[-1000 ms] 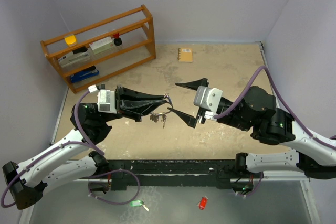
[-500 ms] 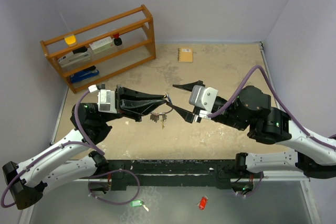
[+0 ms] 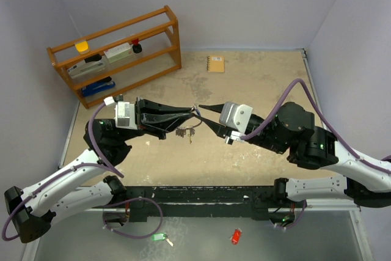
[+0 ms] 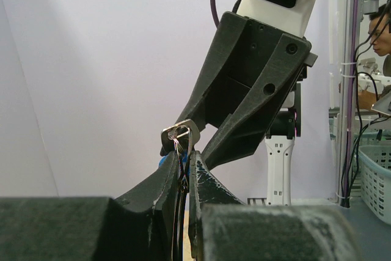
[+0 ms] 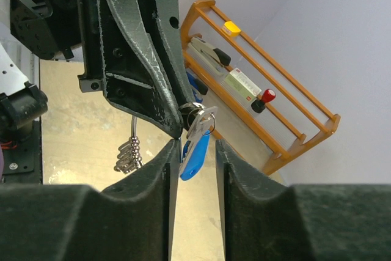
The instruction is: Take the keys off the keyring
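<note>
My left gripper (image 3: pixel 190 114) is shut on the thin silver keyring (image 4: pixel 181 151) and holds it above the table. A bunch of tiny silver keys (image 3: pixel 185 132) dangles below the ring. Tip to tip with it stands my right gripper (image 3: pixel 200 115). In the right wrist view its jaws (image 5: pixel 197 146) stand a little apart, with the blue-tagged key (image 5: pixel 195 151) hanging between them. The tag lies against the left finger and clear of the right one. A silver key head (image 5: pixel 201 119) sits on the ring just above the tag. The silver bunch (image 5: pixel 127 156) hangs left of the fingers.
An orange wooden rack (image 3: pixel 116 53) with small items stands at the back left. A yellow notebook (image 3: pixel 215 63) lies at the back of the table. A green tag (image 3: pixel 159 236) and a red tag (image 3: pixel 235 236) lie on the front ledge below the arm bases.
My right gripper has stayed at the left gripper's tip, and its jaws have narrowed around the blue-tagged key. The left gripper has kept its hold and shifted slightly.
</note>
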